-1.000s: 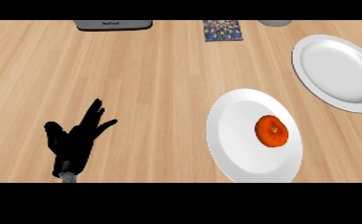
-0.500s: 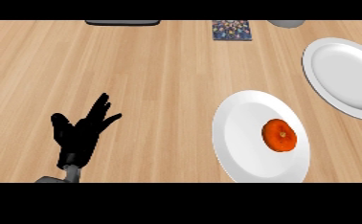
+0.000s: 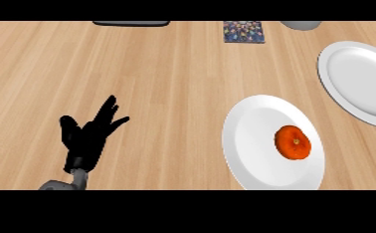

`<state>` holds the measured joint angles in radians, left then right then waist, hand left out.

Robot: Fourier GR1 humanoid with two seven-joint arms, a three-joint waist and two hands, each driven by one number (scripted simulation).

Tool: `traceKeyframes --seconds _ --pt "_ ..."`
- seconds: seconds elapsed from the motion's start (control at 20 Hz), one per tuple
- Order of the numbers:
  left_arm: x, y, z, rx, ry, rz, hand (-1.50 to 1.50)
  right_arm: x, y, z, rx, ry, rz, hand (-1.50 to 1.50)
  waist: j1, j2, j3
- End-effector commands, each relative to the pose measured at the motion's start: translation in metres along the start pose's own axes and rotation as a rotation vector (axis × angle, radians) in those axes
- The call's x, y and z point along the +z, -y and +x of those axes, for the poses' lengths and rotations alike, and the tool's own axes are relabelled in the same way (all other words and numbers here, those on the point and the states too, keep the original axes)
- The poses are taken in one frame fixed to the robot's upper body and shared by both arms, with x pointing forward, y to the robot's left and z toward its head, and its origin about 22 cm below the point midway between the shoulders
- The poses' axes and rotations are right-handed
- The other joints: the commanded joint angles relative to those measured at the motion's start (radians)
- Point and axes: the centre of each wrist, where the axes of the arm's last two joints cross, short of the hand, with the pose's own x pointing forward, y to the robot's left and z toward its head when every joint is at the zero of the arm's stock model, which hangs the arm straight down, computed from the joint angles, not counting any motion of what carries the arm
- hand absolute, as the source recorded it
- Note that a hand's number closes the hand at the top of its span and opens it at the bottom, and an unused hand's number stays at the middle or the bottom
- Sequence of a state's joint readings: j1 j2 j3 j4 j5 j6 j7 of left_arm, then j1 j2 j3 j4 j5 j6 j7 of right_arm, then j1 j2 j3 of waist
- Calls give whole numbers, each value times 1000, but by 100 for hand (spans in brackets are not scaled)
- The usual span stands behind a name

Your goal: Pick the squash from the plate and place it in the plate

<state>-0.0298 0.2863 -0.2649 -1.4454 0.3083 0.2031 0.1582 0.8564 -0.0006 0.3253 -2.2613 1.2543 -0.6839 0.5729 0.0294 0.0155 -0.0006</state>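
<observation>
An orange-red squash lies on the near white plate at the lower right of the head view. A second white plate holds nothing that I can see and runs off the right edge, a little farther back. My left hand rests open at the lower left, fingers up and spread, far to the left of both plates. My right hand does not show.
A dark flat object lies at the counter's far edge on the left. A small patterned square sits at the far middle, and a grey round object shows beside it at the far right.
The whole view has drifted: plates, squash and far objects sit slightly more to the right in the picture. The left hand holds the same open pose.
</observation>
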Motion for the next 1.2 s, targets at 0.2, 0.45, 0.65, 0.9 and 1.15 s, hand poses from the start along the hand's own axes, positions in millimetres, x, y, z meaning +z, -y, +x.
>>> traceKeyframes --seconds 0.2,0.45,0.65,0.9,1.15 --pt "8 2 -1 6 -45 -11 0 -5 -57 62 44 -37 103 -150 -12 -11 0" --pt "6 9 -9 14 -62 26 0 -9 -84 87 47 -30 96 -150 -26 -15 0" --pt "-1 5 -2 22 -58 22 0 -22 -101 88 121 -74 85 -150 -27 -14 1" --pt "15 -3 -27 28 -66 26 0 -19 -101 93 165 -132 64 -150 -27 -16 0" --pt "7 -1 -24 14 -48 20 0 -25 -111 78 176 -137 112 -150 -30 -16 1"
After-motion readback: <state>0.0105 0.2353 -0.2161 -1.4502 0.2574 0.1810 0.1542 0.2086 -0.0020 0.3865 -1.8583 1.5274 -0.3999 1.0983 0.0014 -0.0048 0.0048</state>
